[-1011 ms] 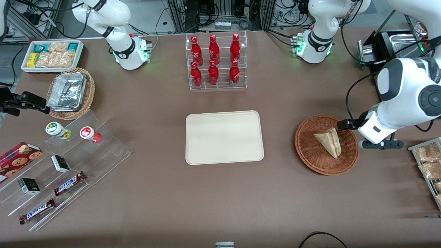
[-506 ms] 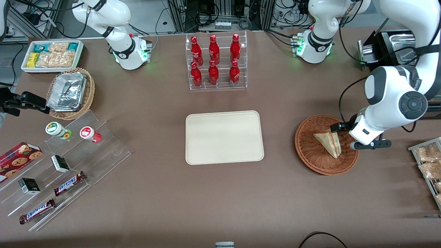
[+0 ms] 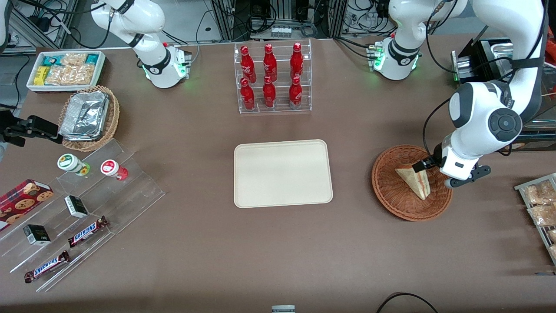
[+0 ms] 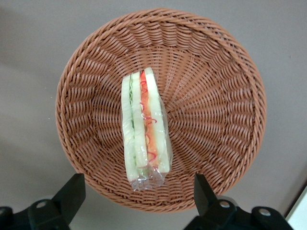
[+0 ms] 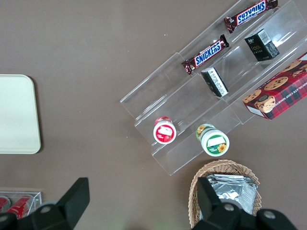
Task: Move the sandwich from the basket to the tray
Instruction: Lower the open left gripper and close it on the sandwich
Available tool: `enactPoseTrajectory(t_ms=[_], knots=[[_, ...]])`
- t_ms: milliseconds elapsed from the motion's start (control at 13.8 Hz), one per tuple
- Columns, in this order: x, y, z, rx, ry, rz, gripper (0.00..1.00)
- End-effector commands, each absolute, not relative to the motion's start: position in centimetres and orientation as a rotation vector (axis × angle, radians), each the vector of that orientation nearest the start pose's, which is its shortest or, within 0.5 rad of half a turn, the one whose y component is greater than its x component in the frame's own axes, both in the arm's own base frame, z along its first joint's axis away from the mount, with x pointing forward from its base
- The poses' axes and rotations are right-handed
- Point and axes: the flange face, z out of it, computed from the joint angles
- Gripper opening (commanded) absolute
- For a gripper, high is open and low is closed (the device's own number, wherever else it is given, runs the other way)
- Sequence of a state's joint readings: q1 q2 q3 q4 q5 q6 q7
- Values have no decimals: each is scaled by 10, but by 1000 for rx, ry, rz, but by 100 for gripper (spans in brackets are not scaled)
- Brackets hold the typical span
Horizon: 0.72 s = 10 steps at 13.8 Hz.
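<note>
The sandwich (image 3: pixel 415 180), a clear-wrapped wedge with red, green and white layers, lies in the reddish-brown wicker basket (image 3: pixel 384 184) toward the working arm's end of the table. The cream tray (image 3: pixel 282 173) lies flat at the table's middle, bare, and one end of the tray (image 5: pixel 17 115) shows in the right wrist view. My left gripper (image 3: pixel 436 170) hangs open above the basket's rim on the working arm's side. In the left wrist view the sandwich (image 4: pixel 144 127) lies cut edge up in the basket (image 4: pixel 216 96), and the gripper (image 4: pixel 138 186) straddles its wrapped end from above without touching it.
A clear rack of red bottles (image 3: pixel 273 78) stands farther from the front camera than the tray. A wire rack of snack packets (image 3: pixel 541 208) lies beside the basket at the table's edge. Acrylic steps with snacks (image 3: pixel 87 204), a tan foil basket (image 3: pixel 89 117) and a white bin (image 3: pixel 65 69) lie toward the parked arm's end.
The left arm has come down toward the basket, bringing the open gripper lower above it. The sandwich has not moved.
</note>
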State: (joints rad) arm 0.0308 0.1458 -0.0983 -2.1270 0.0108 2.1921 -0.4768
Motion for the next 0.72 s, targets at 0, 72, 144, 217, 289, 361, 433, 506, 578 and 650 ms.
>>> enactPoseTrajectory(t_ms=[0, 72, 144, 217, 289, 361, 433, 506, 578, 650], knots=[[539, -38, 330, -3046, -750, 48, 100], [541, -38, 326, -3031, -819, 29, 100], [542, -38, 326, -3032, -832, 13, 100], [542, -38, 321, -3029, -841, 20, 100], [543, -38, 317, -3022, -869, 19, 100], [543, -39, 313, -3012, -912, 10, 100], [539, -38, 306, -3010, -922, 8, 100], [536, -38, 300, -3012, -920, 1, 100], [534, -38, 296, -3011, -918, 3, 100], [533, -38, 291, -3010, -915, 14, 100]])
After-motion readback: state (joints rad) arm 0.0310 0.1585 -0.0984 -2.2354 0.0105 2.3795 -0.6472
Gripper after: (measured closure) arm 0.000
